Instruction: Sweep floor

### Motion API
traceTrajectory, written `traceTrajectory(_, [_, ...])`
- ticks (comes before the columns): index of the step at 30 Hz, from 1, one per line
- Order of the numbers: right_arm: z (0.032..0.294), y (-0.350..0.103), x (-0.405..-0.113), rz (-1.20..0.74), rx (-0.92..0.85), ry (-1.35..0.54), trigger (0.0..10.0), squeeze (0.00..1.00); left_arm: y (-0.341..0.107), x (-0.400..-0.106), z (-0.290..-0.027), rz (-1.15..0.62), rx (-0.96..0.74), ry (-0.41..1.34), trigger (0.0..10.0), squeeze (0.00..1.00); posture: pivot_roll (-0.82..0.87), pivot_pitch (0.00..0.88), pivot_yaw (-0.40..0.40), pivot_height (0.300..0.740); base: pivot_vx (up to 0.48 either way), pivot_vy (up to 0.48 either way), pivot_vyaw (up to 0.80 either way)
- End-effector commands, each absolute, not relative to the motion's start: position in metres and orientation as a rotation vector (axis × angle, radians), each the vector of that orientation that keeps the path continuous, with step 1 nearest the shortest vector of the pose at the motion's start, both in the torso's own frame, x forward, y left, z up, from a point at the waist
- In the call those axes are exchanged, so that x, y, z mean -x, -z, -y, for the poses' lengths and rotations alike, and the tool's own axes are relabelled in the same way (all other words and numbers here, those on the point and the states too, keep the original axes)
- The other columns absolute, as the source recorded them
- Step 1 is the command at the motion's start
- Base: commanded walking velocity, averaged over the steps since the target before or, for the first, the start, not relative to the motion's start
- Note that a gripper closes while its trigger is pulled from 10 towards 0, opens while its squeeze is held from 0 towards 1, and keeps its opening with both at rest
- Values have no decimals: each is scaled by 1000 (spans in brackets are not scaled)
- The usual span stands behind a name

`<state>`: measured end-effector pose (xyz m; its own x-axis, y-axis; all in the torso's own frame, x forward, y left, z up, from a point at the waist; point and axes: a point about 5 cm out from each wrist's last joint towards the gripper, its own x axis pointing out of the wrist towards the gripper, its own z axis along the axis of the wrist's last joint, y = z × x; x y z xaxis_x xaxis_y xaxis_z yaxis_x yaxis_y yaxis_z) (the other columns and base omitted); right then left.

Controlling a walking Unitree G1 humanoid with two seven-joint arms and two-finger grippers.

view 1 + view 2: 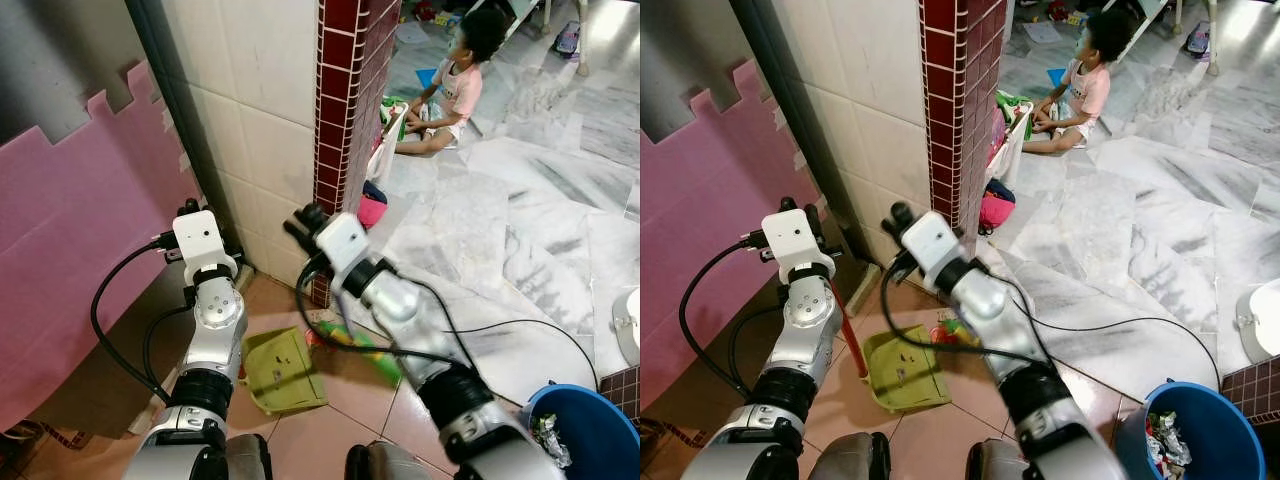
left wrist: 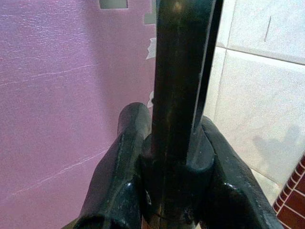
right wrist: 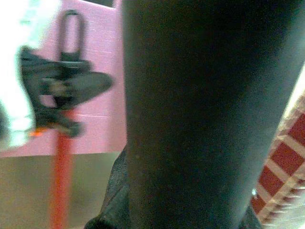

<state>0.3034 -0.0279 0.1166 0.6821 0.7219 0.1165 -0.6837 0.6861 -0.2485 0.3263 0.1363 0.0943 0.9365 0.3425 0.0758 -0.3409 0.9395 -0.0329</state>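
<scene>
- Black fingers of our left gripper (image 2: 174,157) are clamped on a dark upright handle (image 2: 183,71), held in front of the pink foam mat (image 1: 70,230) and the white tiled wall (image 1: 255,120).
- We see a red pole (image 1: 850,335) running down from below the left gripper (image 1: 798,215) to the green dustpan (image 1: 902,370), which lies on the tan tile floor (image 1: 930,440) between our two arms.
- Our right gripper (image 1: 902,222) is raised near the corner of the red brick pillar (image 1: 955,90); a broad dark shaft (image 3: 205,109) fills its wrist view, and we cannot tell how its fingers stand.
- Colourful litter (image 1: 345,335) lies on the floor just beside the dustpan.
- We have a blue bucket (image 1: 1205,430) with rubbish in it to our right.
- On the marble floor (image 1: 520,220) beyond the pillar a child (image 1: 455,80) sits among scattered things.
</scene>
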Motion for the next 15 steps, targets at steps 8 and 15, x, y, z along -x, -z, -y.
traceTrajectory(8, [17,-130,-293,248,32,-891,10000,0,-92,-328,-129,59,22,-314,10000,0,-33,103,5,740,0,0,0])
traceTrajectory(15, [30,-156,-287,205,-135,-1052,10000,0,-91,-328,-128,52,29,-310,10000,0,-34,105,3,740,0,0,0])
